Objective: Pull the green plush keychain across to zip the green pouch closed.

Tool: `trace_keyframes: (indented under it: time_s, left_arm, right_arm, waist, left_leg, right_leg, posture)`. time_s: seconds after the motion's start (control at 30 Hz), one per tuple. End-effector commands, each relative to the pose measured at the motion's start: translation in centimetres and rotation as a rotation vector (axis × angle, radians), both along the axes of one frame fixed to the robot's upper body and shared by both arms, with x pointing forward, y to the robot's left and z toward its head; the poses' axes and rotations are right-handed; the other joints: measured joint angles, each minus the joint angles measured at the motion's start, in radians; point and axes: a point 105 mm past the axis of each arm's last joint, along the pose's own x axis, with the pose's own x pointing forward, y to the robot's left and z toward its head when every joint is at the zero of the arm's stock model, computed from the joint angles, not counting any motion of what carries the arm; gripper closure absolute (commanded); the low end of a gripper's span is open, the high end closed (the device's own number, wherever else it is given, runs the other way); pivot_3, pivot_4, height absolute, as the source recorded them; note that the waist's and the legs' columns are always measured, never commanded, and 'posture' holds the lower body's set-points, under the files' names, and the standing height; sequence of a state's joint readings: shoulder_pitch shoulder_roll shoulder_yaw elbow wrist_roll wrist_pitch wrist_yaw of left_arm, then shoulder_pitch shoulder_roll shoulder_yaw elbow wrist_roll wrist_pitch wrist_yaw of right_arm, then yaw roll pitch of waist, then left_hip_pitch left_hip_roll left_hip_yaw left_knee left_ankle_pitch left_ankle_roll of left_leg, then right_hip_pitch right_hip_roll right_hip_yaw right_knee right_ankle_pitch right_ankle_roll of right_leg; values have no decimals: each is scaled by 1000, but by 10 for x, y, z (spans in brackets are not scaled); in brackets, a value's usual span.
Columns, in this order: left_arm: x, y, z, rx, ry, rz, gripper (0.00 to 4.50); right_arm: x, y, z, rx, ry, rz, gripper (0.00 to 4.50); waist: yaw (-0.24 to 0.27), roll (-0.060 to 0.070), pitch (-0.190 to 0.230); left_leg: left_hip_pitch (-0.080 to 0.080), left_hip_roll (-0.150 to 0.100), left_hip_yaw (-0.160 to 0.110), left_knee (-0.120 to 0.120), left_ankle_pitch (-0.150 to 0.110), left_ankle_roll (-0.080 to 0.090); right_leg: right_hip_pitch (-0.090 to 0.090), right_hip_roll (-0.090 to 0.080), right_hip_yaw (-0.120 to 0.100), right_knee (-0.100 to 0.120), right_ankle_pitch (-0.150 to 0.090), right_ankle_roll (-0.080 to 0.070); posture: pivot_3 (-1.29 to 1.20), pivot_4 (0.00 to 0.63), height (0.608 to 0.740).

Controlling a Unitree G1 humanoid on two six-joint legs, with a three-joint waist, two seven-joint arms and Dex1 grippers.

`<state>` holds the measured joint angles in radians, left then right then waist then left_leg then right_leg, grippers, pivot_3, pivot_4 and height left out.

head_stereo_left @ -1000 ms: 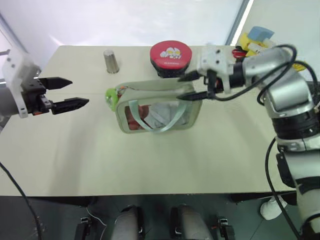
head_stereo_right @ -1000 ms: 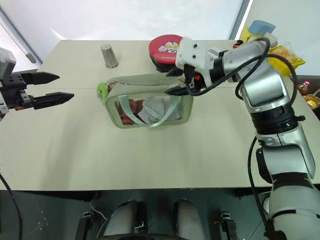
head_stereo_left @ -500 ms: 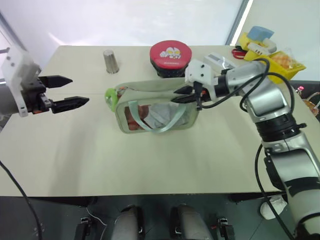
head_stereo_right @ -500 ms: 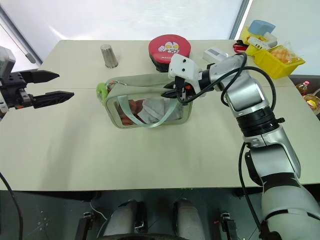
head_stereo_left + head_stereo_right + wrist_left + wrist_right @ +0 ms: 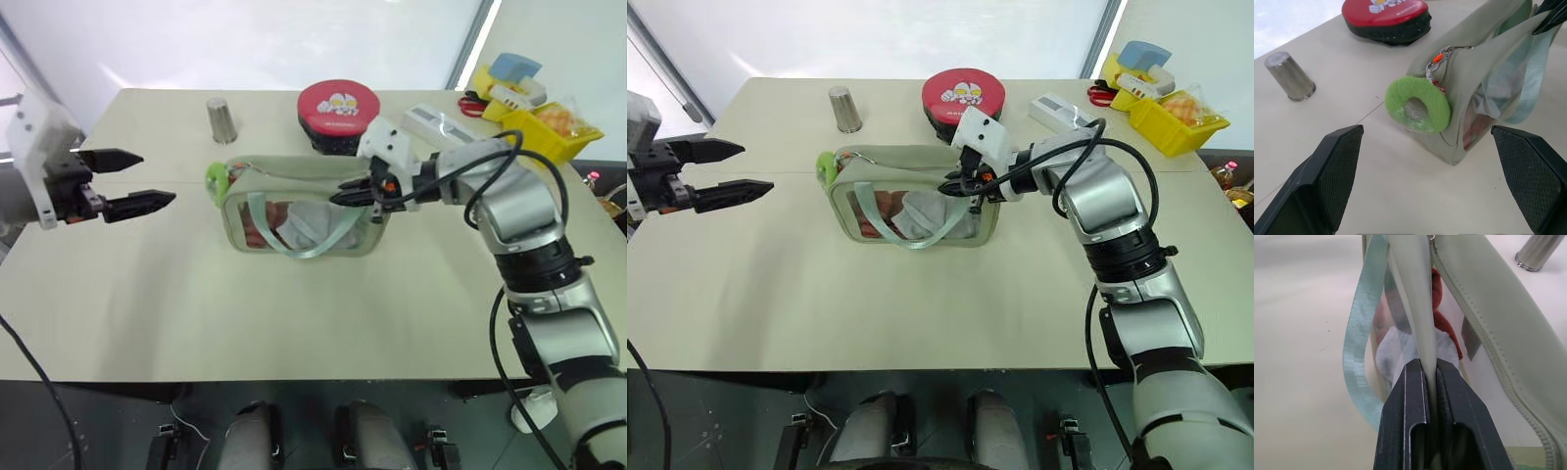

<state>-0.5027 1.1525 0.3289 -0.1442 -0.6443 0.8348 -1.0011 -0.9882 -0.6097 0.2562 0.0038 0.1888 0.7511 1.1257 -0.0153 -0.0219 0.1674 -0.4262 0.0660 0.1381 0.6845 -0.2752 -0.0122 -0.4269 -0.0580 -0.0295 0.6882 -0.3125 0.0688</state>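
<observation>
**A:** Which way did the green plush keychain lie from the free jaws?

**B:** The left gripper hung at the left with its two fingers spread wide and nothing between them, pointing toward the green pouch. The keychain hung at the pouch's left end, the end nearer that gripper, with bare table between the two. The left arm was judged the closer to it.

**A:** And the pouch's long axis?

**B:** It ran left to right, along the zipper line; the keychain sat at the left end, so the pull would probably have to travel rightward along the pouch's top.

**A:** What held the pouch?

**B:** The right gripper was closed flat on the top edge near the pouch's right end, the fabric pinched between its fingers. The mint strap looped just beside them.

**A:** What else stood near the pouch?

**B:** Behind its left end, a metal cup; behind its middle, a round red case; further right, a yellow bin. None lay between the left gripper and the keychain.
</observation>
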Motion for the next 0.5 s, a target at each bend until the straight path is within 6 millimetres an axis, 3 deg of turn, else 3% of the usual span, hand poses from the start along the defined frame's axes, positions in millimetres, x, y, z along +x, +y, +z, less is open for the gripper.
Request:
trace_keyframes:
  time_s: [0.03, 0.13, 0.27, 0.4, 0.5]
  left_arm:
    - [-1, 0, 14, 20, -58, -9, 0]
    - [-1, 0, 14, 19, -59, -9, 0]
    - [-1, 1, 13, 12, -56, -5, 0]
    - [1, 3, 9, 2, -51, 5, 0]
    - [5, 6, 7, -7, -51, 21, 0]
  right_arm:
    - [-7, 0, 8, -5, -40, 31, 3727]
    - [-8, -1, 17, 10, -65, 32, 2468]
    - [-6, -15, 37, 25, -112, -8, 2468]
    - [-8, -47, 38, -72, -151, -49, 2468]
    - [-13, -54, 34, -97, -133, -47, 2468]
  waist:
    - [0, 0, 0]
    - [0, 0, 0]
    - [0, 0, 0]
    - [4, 0, 0]
    - [1, 0, 0]
  left_leg:
    - [0, 0, 0, 0, 0, 0]
    - [0, 0, 0, 0, 0, 0]
    - [0, 0, 0, 0, 0, 0]
    - [0, 0, 0, 0, 0, 0]
    - [0, 0, 0, 0, 0, 0]
  right_leg:
    - [0, 0, 0, 0, 0, 0]
    - [0, 0, 0, 0, 0, 0]
    - [0, 0, 0, 0, 0, 0]
    - [0, 0, 0, 0, 0, 0]
    - [0, 0, 0, -1, 0, 0]
  posture:
    - [0, 150, 740]
    - [0, 150, 740]
    - [0, 150, 740]
    - [0, 150, 740]
    - [0, 150, 740]
